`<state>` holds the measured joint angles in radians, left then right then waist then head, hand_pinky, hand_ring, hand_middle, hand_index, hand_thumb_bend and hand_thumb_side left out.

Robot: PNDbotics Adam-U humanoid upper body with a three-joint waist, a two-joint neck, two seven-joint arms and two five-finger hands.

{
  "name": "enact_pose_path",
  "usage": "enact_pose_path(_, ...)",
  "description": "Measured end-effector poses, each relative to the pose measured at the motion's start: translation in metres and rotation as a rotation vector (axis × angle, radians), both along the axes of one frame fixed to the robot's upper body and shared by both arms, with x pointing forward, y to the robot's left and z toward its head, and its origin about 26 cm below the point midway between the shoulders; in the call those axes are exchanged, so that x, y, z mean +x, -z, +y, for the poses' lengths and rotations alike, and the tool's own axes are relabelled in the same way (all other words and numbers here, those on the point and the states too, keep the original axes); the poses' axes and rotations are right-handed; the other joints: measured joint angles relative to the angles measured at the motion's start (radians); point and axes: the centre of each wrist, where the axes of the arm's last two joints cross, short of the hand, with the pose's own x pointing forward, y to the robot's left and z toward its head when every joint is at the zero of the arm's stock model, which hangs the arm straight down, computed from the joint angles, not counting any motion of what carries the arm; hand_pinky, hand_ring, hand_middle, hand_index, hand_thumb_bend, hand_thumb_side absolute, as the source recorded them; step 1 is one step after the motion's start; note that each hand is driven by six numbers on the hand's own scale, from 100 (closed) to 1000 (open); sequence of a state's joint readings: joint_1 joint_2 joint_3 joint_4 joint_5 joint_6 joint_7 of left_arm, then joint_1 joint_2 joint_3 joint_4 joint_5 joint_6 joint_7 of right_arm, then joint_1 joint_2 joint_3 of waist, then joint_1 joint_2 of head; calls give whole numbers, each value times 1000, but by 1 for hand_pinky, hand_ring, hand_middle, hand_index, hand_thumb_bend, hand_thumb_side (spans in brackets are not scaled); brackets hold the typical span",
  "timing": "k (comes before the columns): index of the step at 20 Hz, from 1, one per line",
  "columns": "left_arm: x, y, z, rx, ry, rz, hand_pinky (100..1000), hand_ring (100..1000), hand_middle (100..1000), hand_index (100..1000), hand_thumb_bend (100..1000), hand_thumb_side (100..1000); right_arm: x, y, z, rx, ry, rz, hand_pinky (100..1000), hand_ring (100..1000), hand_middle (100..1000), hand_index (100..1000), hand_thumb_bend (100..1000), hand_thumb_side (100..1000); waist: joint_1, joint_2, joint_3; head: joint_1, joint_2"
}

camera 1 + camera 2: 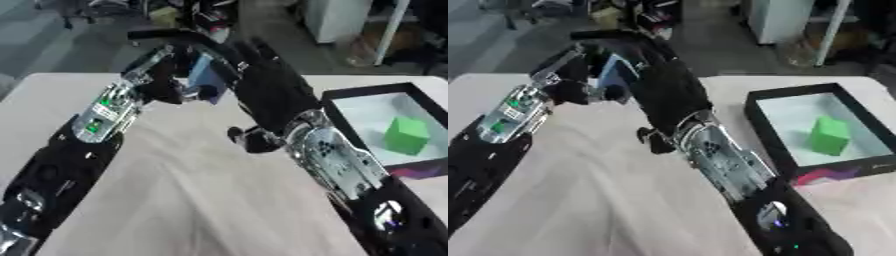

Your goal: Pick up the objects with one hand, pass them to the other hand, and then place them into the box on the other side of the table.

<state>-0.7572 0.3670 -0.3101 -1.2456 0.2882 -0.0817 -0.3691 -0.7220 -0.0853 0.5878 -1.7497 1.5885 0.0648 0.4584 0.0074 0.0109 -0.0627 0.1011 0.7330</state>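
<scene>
The table (175,200) is pale and carries a black box (767,125) at the robot's right side, with a green cube (829,135) lying inside it. Both arms meet above the table's far middle. The right hand (262,85) reaches up to a blue block (207,75), its fingers open near it, though I cannot tell if they grasp it. The left hand (157,82) is clenched round the block, held up off the table

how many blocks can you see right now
2: a green block inside the box on the right, and a blue block between both hands above the table's far side. The arms may hide others.
</scene>
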Motion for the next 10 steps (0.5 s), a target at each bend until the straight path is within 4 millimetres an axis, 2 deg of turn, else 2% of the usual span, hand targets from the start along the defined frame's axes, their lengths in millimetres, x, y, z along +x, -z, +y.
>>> enact_pose_path(10,0,6,-4,58,64,37,497,445,380,512,657,206,-1,0,2,5,-24,-10,1000,964,978,963,512,270,0,0,-1,10,0)
